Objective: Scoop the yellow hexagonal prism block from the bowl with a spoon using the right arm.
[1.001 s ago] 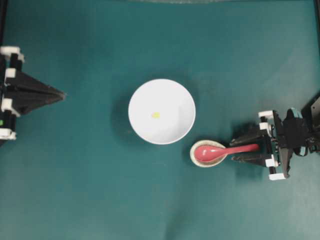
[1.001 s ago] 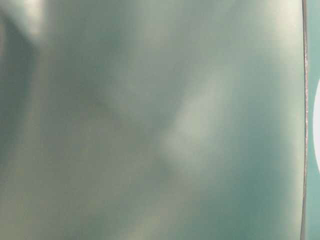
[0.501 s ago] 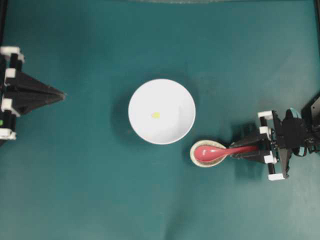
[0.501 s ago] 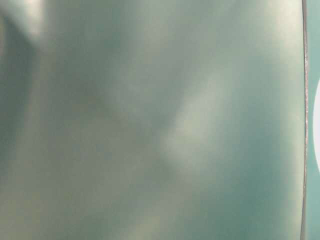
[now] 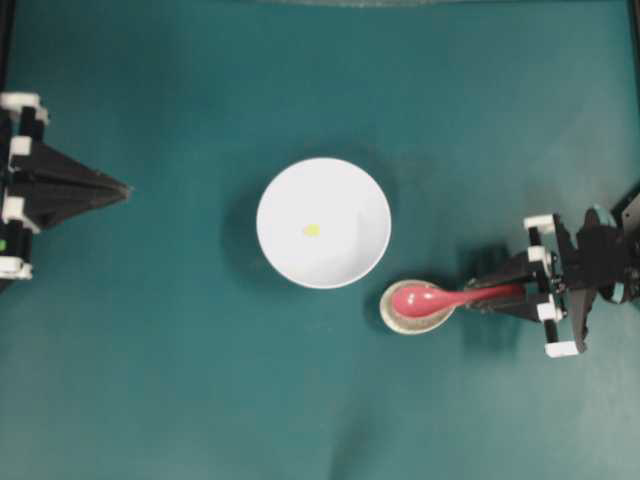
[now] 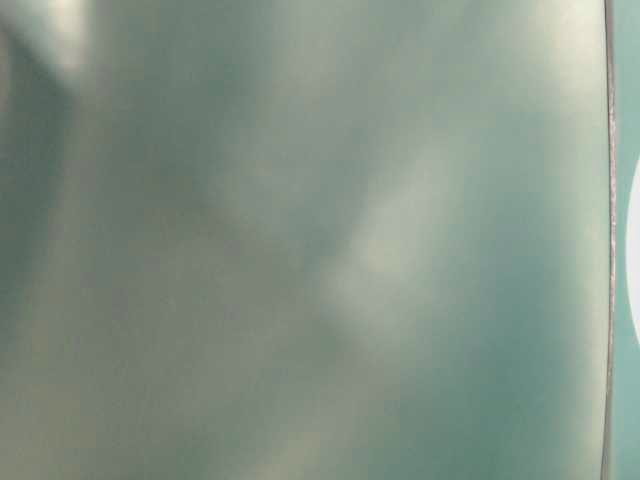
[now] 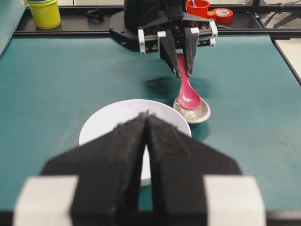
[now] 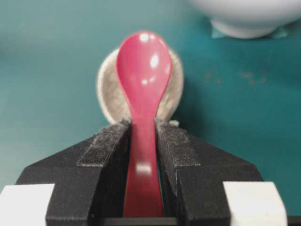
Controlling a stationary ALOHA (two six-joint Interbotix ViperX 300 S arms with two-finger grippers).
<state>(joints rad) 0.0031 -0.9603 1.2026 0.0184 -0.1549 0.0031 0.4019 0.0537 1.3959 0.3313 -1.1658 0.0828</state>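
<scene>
From my remote station, the overhead view runs like this, left to right: my left gripper [image 5: 125,188] sits parked at the table's left edge, its two black fingers pressed together to a point and holding nothing, well apart from everything else. Near the middle of the teal table [image 5: 180,380] stands the bowl [image 5: 323,223], round and white, with the yellow hexagonal prism block [image 5: 311,230] lying inside it, slightly left of the bowl's centre. Just beside the bowl, toward the lower right, is the small speckled spoon rest [image 5: 414,317], and over it sits the scoop of the spoon [image 5: 435,297], pink-red and glossy, its handle running off to the right. At the far right, my right gripper [image 5: 497,293] has its fingers clamped on that handle; the right wrist view shows the padded fingers [image 8: 106,146] pressing the handle from both sides, with the scoop [image 8: 143,63] out ahead over the rest [image 8: 107,87] and the foot of the bowl [image 8: 244,26] beyond. The block thus lies well to the left of the gripping hand, across the spoon's full length and the bowl's near rim. The table-level view is a blur and tells me nothing.
</scene>
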